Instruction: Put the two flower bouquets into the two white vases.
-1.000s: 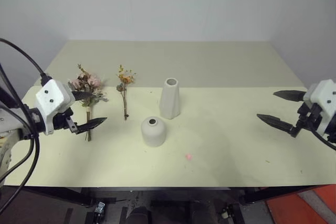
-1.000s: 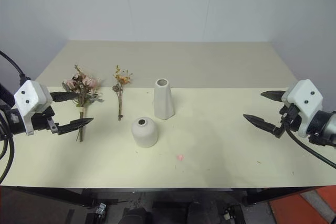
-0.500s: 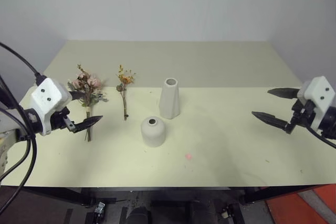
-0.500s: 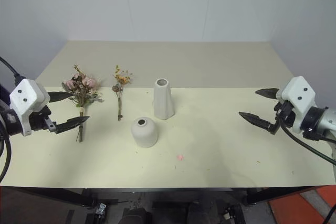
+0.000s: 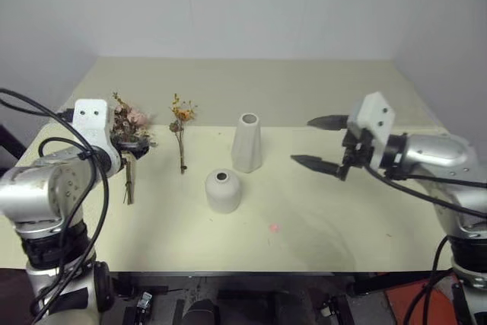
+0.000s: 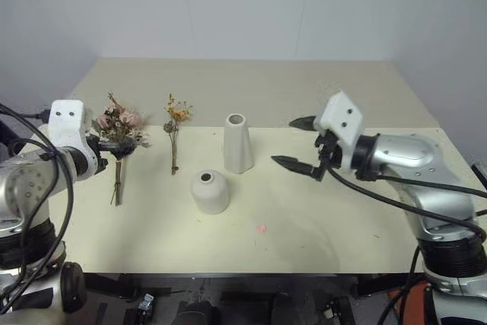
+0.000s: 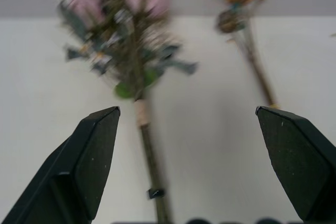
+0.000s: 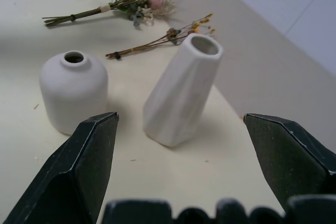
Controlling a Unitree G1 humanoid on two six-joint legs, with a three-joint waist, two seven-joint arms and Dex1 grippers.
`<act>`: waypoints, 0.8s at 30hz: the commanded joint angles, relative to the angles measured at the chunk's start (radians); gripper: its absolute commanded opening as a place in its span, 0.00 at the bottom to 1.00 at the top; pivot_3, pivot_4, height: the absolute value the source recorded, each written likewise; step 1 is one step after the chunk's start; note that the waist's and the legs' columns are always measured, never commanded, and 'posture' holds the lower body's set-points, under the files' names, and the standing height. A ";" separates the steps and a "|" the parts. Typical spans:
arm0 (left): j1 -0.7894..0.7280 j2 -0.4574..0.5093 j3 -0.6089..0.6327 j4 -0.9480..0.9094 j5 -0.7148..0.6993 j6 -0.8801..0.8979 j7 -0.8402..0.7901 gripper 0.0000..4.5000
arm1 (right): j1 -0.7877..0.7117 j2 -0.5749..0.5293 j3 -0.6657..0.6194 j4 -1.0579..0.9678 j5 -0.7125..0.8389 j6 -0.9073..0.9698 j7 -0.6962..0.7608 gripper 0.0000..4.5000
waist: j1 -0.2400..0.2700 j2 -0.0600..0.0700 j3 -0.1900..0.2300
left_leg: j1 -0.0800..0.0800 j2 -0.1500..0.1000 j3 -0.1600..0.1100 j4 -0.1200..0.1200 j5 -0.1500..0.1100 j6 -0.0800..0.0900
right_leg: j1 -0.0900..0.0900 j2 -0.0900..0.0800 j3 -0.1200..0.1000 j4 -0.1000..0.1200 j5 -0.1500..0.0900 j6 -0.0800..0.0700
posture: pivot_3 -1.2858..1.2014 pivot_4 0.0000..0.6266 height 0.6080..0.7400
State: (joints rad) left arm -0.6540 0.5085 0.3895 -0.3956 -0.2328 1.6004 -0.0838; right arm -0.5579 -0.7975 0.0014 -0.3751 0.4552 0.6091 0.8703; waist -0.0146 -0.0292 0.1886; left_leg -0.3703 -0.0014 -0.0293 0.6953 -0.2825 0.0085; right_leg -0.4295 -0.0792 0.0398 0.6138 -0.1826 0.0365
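My left gripper [image 7: 186, 145] gapes over the rose bouquet [image 5: 127, 133]; my right gripper [image 5: 320, 143] gapes beside the tall vase [image 5: 246, 143]. Two bouquets with the orange sprig [image 5: 180, 123], two vases with the squat vase [image 5: 222, 190]; bare table [image 5: 365, 218] rightward.

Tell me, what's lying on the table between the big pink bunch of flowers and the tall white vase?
The thin orange-yellow sprig lies between the pink rose bouquet and the tall vase, seen from the head camera.
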 commanded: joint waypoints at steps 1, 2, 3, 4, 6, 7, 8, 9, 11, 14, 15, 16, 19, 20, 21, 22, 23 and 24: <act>-0.027 0.017 -0.001 0.041 0.062 0.014 0.051 1.00 | -0.022 0.002 0.004 -0.055 -0.003 0.027 -0.026 1.00 | 0.000 0.000 0.000 | 0.000 0.000 0.000 0.000 0.000 0.000 | 0.000 0.000 0.000 0.000 0.000 0.000 | 0.52 0.24 1.00; -0.031 0.026 0.001 0.061 0.065 0.005 0.046 1.00 | -0.019 0.003 0.004 -0.061 -0.002 0.034 -0.031 1.00 | 0.000 0.000 0.000 | 0.000 0.000 0.000 0.000 0.000 -0.001 | -0.001 0.000 0.000 0.000 0.000 0.000 | 0.52 0.24 1.00; -0.037 0.038 -0.001 0.092 0.066 -0.013 0.038 1.00 | -0.017 0.005 0.004 -0.067 0.000 0.042 -0.036 1.00 | 0.000 0.000 0.000 | 0.000 0.000 0.000 0.000 0.000 -0.001 | -0.001 0.000 0.000 0.000 0.000 0.000 | 0.52 0.24 1.00; -0.049 0.046 0.001 0.127 0.066 -0.028 0.031 1.00 | -0.015 0.006 0.003 -0.072 0.002 0.049 -0.041 1.00 | 0.000 0.000 0.000 | 0.000 0.000 0.000 0.000 0.000 -0.001 | -0.001 0.000 0.000 0.001 0.000 0.000 | 0.52 0.24 1.00; -0.070 0.071 -0.025 0.207 0.068 -0.074 0.016 1.00 | -0.007 0.007 0.001 -0.079 0.002 0.060 -0.051 1.00 | 0.000 0.000 0.000 | 0.001 0.000 0.000 0.000 0.000 -0.001 | -0.001 0.000 0.000 0.001 0.000 -0.001 | 0.52 0.24 1.00; -0.083 0.080 -0.035 0.245 0.069 -0.096 0.010 1.00 | -0.002 0.005 -0.001 -0.085 0.001 0.065 -0.056 1.00 | 0.000 0.000 0.000 | 0.001 0.000 0.000 0.000 0.000 -0.001 | -0.001 0.000 0.000 0.001 0.000 -0.001 | 0.52 0.24 1.00; -0.091 0.093 -0.052 0.279 0.070 -0.120 0.002 1.00 | 0.003 0.002 -0.005 -0.091 0.002 0.069 -0.059 1.00 | 0.000 0.000 0.000 | 0.001 0.000 0.000 0.000 0.000 -0.001 | -0.001 0.000 0.000 0.001 0.000 -0.001 | 0.52 0.24 1.00; -0.096 0.108 -0.071 0.310 0.074 -0.146 -0.005 1.00 | 0.009 -0.001 -0.009 -0.099 0.005 0.075 -0.062 1.00 | 0.001 0.000 0.000 | 0.001 0.000 0.000 0.000 0.000 -0.001 | -0.001 0.000 0.000 0.001 0.000 -0.001 | 0.52 0.24 1.00; -0.117 0.128 -0.083 0.391 0.073 -0.184 -0.026 1.00 | 0.021 -0.009 -0.020 -0.121 0.012 0.088 -0.064 1.00 | 0.001 0.000 0.000 | 0.000 0.000 0.000 -0.001 0.000 -0.001 | -0.001 0.000 0.000 0.001 0.000 -0.001 | 0.52 0.24 1.00; -0.151 0.154 -0.121 0.528 0.075 -0.264 -0.068 1.00 | 0.036 -0.018 -0.039 -0.146 0.020 0.105 -0.068 1.00 | 0.001 0.000 0.000 | 0.000 0.000 0.000 -0.001 0.000 -0.001 | -0.002 0.000 0.000 0.000 0.000 -0.001 | 0.52 0.24 1.00; -0.163 0.159 -0.139 0.571 0.080 -0.292 -0.080 1.00 | 0.042 -0.021 -0.044 -0.154 0.021 0.108 -0.071 1.00 | 0.001 0.000 0.000 | 0.000 0.000 0.001 -0.001 0.000 -0.001 | -0.002 0.000 0.000 0.001 0.000 -0.001 | 0.52 0.24 1.00; -0.177 0.157 -0.147 0.611 0.080 -0.318 -0.089 1.00 | 0.048 -0.023 -0.051 -0.161 0.022 0.112 -0.073 1.00 | 0.001 0.000 0.000 | 0.000 0.000 0.001 -0.001 0.000 -0.001 | -0.002 0.000 0.000 0.001 0.001 -0.001 | 0.52 0.24 1.00; -0.209 0.138 -0.169 0.697 0.085 -0.377 -0.100 1.00 | 0.061 -0.020 -0.074 -0.180 0.039 0.130 -0.086 1.00 | 0.001 0.000 0.000 | 0.000 0.000 0.001 0.000 0.000 -0.001 | -0.002 0.000 0.000 0.001 0.001 -0.001 | 0.52 0.24 1.00; -0.223 0.127 -0.173 0.734 0.087 -0.399 -0.097 1.00 | 0.064 -0.022 -0.079 -0.187 0.043 0.139 -0.091 1.00 | 0.001 0.000 0.000 | -0.001 0.000 0.001 0.000 0.000 -0.001 | -0.002 0.000 0.000 0.001 0.001 -0.001 | 0.52 0.24 1.00; -0.239 0.116 -0.167 0.769 0.084 -0.414 -0.094 1.00 | 0.066 -0.025 -0.083 -0.194 0.046 0.147 -0.095 1.00 | 0.001 0.000 0.000 | -0.001 0.000 0.001 0.000 0.000 -0.001 | -0.002 0.000 0.000 0.001 0.001 -0.001 | 0.52 0.24 1.00; -0.258 0.106 -0.156 0.811 0.080 -0.434 -0.088 0.96 | 0.067 -0.028 -0.086 -0.200 0.050 0.156 -0.099 1.00 | 0.002 0.000 0.000 | -0.001 0.000 0.001 0.000 0.000 -0.001 | -0.002 0.000 0.000 0.001 0.001 -0.001 | 0.52 0.24 1.00; -0.272 0.101 -0.148 0.842 0.079 -0.450 -0.083 0.92 | 0.067 -0.030 -0.088 -0.204 0.053 0.162 -0.102 1.00 | 0.002 0.000 0.000 | -0.001 0.000 0.001 0.000 0.000 -0.001 | -0.002 0.000 0.000 0.001 0.001 -0.001 | 0.52 0.24 1.00; -0.283 0.098 -0.142 0.867 0.082 -0.462 -0.073 0.88 | 0.067 -0.031 -0.089 -0.208 0.056 0.168 -0.104 1.00 | 0.002 0.000 0.000 | -0.001 0.000 0.001 0.000 0.000 -0.001 | -0.002 0.000 0.000 0.001 0.001 -0.001 | 0.52 0.24 1.00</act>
State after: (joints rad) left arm -0.9038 0.5963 0.2230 0.4544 -0.1592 1.1755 -0.1696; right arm -0.4878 -0.8135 -0.0500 -0.5462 0.4964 0.7680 0.7809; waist -0.0127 -0.0297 0.1883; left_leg -0.3715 -0.0014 -0.0285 0.6949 -0.2823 0.0072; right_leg -0.4314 -0.0790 0.0393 0.6145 -0.1821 0.0359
